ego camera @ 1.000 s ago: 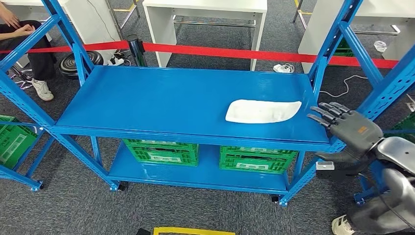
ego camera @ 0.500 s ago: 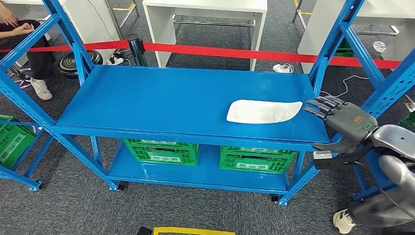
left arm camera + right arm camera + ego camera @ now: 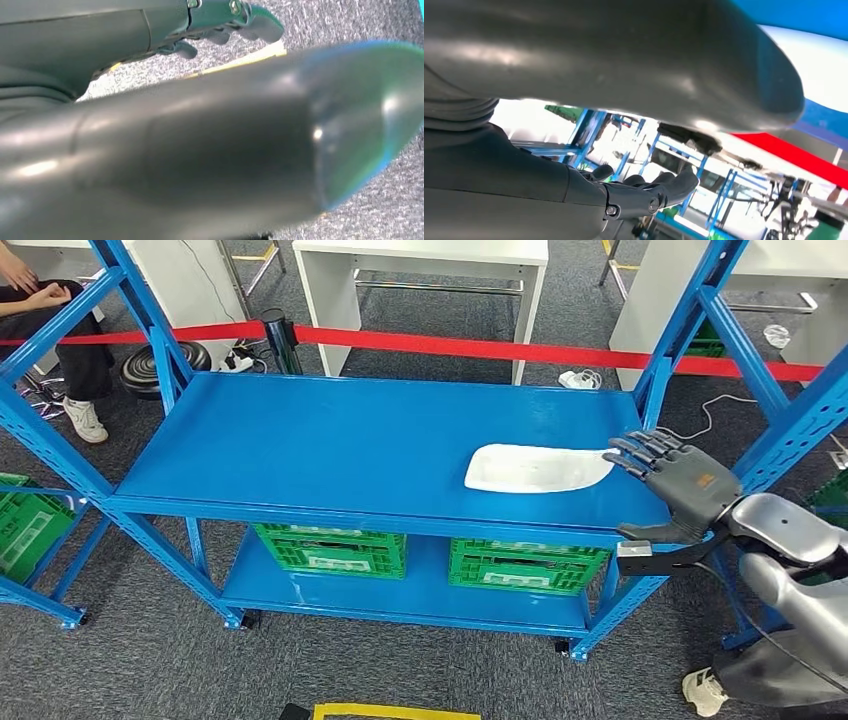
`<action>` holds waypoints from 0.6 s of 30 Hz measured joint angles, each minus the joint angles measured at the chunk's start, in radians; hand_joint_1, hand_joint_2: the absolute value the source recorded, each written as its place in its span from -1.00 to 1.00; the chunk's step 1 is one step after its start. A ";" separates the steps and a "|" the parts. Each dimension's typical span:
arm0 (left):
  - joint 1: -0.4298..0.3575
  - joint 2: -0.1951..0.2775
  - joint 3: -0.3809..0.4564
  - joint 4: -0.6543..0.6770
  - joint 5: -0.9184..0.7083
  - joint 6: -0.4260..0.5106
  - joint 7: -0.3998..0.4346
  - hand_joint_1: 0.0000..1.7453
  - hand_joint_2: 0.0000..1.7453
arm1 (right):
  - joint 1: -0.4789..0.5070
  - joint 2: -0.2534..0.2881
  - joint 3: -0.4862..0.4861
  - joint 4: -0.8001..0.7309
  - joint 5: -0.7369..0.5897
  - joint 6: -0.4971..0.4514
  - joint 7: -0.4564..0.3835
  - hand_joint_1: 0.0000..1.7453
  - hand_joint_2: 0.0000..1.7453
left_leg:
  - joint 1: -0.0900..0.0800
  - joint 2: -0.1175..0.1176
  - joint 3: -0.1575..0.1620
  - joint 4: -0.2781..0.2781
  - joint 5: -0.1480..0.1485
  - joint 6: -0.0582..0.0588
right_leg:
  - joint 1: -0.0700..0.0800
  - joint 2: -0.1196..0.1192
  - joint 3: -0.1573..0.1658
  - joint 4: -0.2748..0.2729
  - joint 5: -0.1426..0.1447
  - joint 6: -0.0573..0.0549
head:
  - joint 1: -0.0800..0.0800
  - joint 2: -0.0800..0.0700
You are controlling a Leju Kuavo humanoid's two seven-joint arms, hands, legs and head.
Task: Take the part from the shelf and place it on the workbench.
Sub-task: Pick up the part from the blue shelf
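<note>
The task is at its start: the part (image 3: 538, 468), a flat white piece with one squared end and one tapering, pointed end, lies on the upper deck of the shelf (image 3: 340, 445), toward the deck's right end and near its front edge, not yet lifted. The right hand (image 3: 672, 483) hovers just beside the part's pointed end, its dark fingers (image 3: 632, 454) spread and extended toward it, holding nothing; whether a fingertip touches the part cannot be told. The grasp, the lift and the carry to the bench are all left to do. The part looks thin, smooth and matte, perhaps moulded plastic. The shelf is glossy blue painted metal with angled braces, and green slatted crates (image 3: 328, 549) sit on its lower deck. The left hand (image 3: 227, 20) hangs with fingers extended, apparently empty.
</note>
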State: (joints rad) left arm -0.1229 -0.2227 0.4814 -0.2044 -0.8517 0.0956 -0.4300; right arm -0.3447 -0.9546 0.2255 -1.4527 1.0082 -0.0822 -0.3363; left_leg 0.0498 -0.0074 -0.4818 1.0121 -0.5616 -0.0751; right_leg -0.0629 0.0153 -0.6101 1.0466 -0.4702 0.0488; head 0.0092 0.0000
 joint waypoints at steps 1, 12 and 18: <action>0.000 0.001 0.000 0.000 0.000 0.000 -0.001 -1.00 -1.00 | 0.015 0.007 -0.003 0.000 0.010 -0.014 0.004 -1.00 -1.00 | -0.002 0.000 -0.001 0.000 0.001 0.004 | -0.003 -0.002 0.003 -0.007 0.004 0.004 | 0.000 0.000; 0.008 -0.002 0.000 0.000 -0.008 -0.017 -0.004 -1.00 -1.00 | 0.176 0.051 -0.108 -0.024 0.050 -0.036 0.012 -1.00 -1.00 | 0.014 -0.004 0.073 -0.098 0.040 0.026 | -0.014 -0.014 -0.060 0.073 0.016 0.038 | 0.011 0.000; 0.004 0.004 0.000 -0.001 -0.008 -0.016 -0.007 -1.00 -1.00 | 0.223 0.074 -0.155 -0.042 0.057 -0.035 0.003 -1.00 -1.00 | 0.015 -0.008 0.031 -0.010 -0.025 -0.022 | -0.018 -0.004 -0.052 0.061 -0.014 -0.014 | 0.006 0.000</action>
State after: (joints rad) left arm -0.1185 -0.2187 0.4814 -0.2056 -0.8595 0.0800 -0.4369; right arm -0.1221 -0.8808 0.0706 -1.4943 1.0651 -0.1168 -0.3332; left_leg 0.0648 -0.0156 -0.4511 1.0019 -0.5871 -0.0971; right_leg -0.0806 0.0108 -0.6622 1.1074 -0.4841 0.0350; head 0.0152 0.0000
